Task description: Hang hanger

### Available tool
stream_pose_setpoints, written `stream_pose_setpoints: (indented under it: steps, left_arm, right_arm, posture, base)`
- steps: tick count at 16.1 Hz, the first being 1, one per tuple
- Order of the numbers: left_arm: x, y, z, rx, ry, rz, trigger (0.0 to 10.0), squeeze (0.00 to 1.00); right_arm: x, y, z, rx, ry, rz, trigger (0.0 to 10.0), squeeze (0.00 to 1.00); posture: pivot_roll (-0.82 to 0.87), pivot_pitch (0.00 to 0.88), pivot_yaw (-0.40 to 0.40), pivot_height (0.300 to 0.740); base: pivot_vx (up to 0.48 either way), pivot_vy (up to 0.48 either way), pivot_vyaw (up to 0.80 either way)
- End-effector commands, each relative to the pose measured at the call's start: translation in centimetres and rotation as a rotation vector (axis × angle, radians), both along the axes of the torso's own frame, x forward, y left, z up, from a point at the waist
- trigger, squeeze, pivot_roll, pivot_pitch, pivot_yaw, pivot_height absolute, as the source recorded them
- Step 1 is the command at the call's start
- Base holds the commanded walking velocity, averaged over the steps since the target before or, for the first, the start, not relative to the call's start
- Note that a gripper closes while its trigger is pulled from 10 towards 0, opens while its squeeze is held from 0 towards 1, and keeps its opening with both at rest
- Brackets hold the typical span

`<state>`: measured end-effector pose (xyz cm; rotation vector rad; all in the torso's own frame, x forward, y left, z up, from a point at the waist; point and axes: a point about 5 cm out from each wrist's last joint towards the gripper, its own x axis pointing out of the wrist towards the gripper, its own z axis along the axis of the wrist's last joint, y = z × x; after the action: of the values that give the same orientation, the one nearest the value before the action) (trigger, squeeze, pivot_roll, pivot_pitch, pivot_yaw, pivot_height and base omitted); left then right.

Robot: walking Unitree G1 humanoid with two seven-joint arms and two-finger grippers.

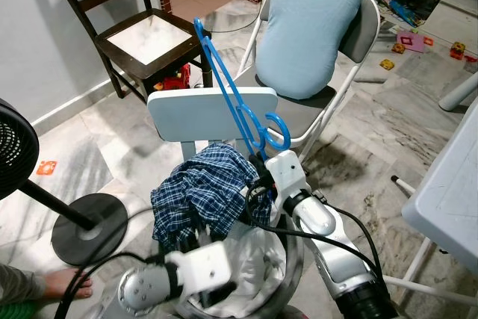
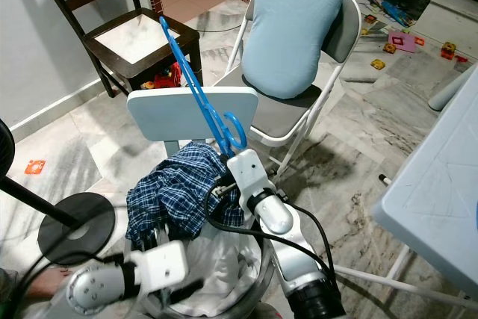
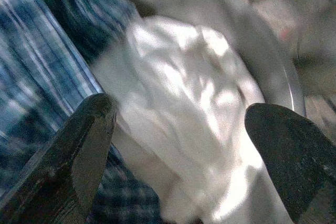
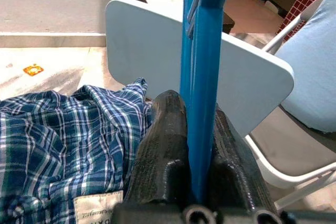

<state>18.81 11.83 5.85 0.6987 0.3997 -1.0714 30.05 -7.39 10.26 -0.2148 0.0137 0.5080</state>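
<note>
a: where's the hanger?

b: the blue hanger [image 1: 228, 84] is in the right gripper [image 4: 197, 150], jaws shut tight on it near the hook end. the hook curls just above the gripper, the long body slants up and far-left, crossing in front of the white chair back [image 1: 213, 112].

a: left one?

b: the left gripper [image 3: 184, 145] is low and near, jaws wide open, holding nothing. it hovers over the white cloth [image 3: 184, 93] in the metal basin [image 1: 293, 259]. can't tell if the fingers [image 3: 84, 145] touch the cloth.

a: anything on the hanger?

b: no. the plaid shirt [image 1: 205, 192] is heaped on the basin rim, just below the right gripper. looks bunched against the wrist, not on the hanger.

a: so which step?

b: my read: hanger is picked and carried, hanging not yet done. no rail or rod in sight. nearest edge that could take a hook is that white chair back; the grey folding chair [image 1: 357, 39] with the light blue cushion [image 1: 310, 24] sits farther right.

a: next move?

b: it'd need to turn the wrist so the hook's open side faces the edge, lift it over and lower on, then let go. the grip is right beside the hook, so clearance at the edge looks tight. also watch the shirt snagging as the arm lifts.
</note>
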Motion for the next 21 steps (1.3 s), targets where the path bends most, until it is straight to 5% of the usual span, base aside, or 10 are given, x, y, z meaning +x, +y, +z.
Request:
stream_pose_setpoints:
  steps: [1,5,7,10,14,16,21]
  left_arm:
    - [-0.5,0.2,-1.1,0.037,0.016,-0.032,10.0,0.0]
    - [0.0,1.7,-4.2,0.123,0.023,0.007,10.0,0.0]
    - [1.4,2.5,-5.0,0.184,-0.053,0.042,10.0,0.0]
    - [3.9,2.7,-3.0,0.174,-0.221,0.071,10.0,0.0]
    - [5.4,1.7,-1.3,0.094,-0.331,0.107,10.0,0.0]
    - [5.2,1.0,-1.4,0.025,-0.264,0.133,10.0,0.0]
    - [1.4,0.0,-2.5,-0.027,0.058,0.142,10.0,0.0]
  right_arm:
    - [0.1,-0.1,-0.1,-0.004,0.001,0.003,10.0,0.0]
    - [0.2,-0.5,-0.2,-0.003,-0.002,-0.016,10.0,0.0]
    - [0.0,-0.4,-0.4,0.001,0.0,-0.022,10.0,0.0]
    - [0.0,-0.6,-0.5,0.001,0.002,-0.024,10.0,0.0]
    - [0.1,-0.6,-0.6,-0.001,0.002,-0.029,10.0,0.0]
    - [0.1,-0.5,-0.6,-0.004,0.002,-0.031,10.0,0.0]
    - [0.1,-0.7,-0.8,-0.01,0.006,-0.035,10.0,0.0]
  posture:
    - [0.06,0.194,-0.082,0.74]
    - [0.06,0.189,-0.068,0.74]
    - [0.05,0.185,-0.063,0.74]
    - [0.05,0.182,-0.065,0.74]
    - [0.05,0.181,-0.059,0.74]
    - [0.05,0.181,-0.056,0.74]
    - [0.05,0.182,-0.056,0.74]
  base:
    - [0.0,0.0,0.0]
    - [0.0,0.0,0.0]
    - [0.0,0.0,0.0]
    - [0.0,0.0,0.0]
    - [0.0,0.0,0.0]
    - [0.0,0.0,0.0]
    - [0.0,0.0,0.0]
